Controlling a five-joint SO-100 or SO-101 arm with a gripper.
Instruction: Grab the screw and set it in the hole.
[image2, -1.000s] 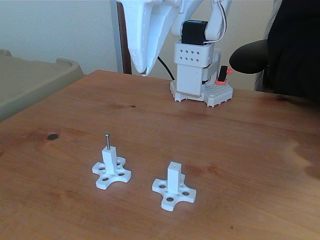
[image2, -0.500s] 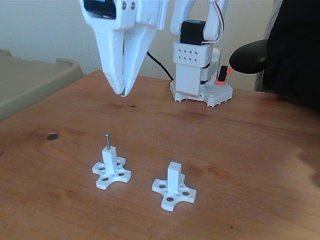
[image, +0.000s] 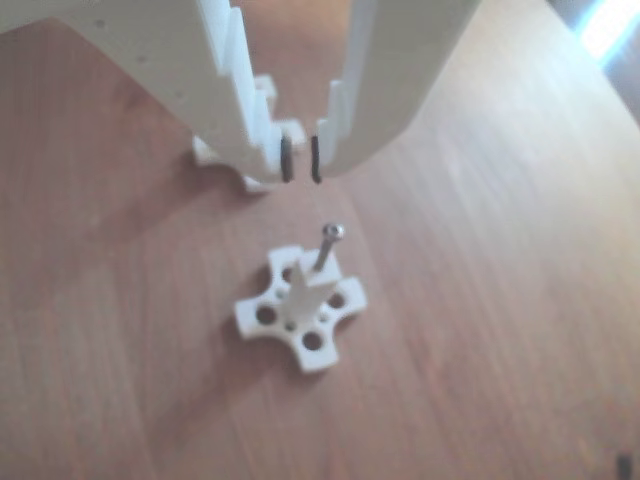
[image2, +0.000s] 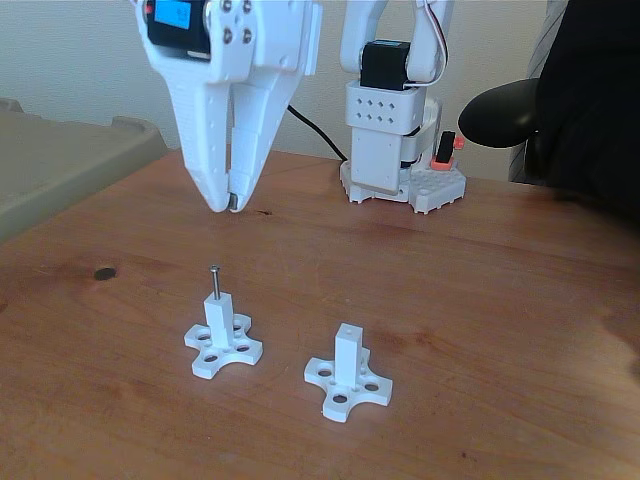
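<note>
Fixed view shows the screw (image2: 214, 281) standing upright in the left white post (image2: 221, 336), shank vertical, head up. Relative to that post, the pincer (image2: 231, 205) hangs above and slightly behind, tips pointing down, empty, its jaws parted by a narrow gap. The hole (image2: 347, 329) tops the right post, beside the left one.

Soft daylight, fairly bright. In the other view everything is blurred, with glare at the top right corner. The fixed view is sharper; the wooden surface (image2: 480, 300) carries faint, soft shadows.
</note>
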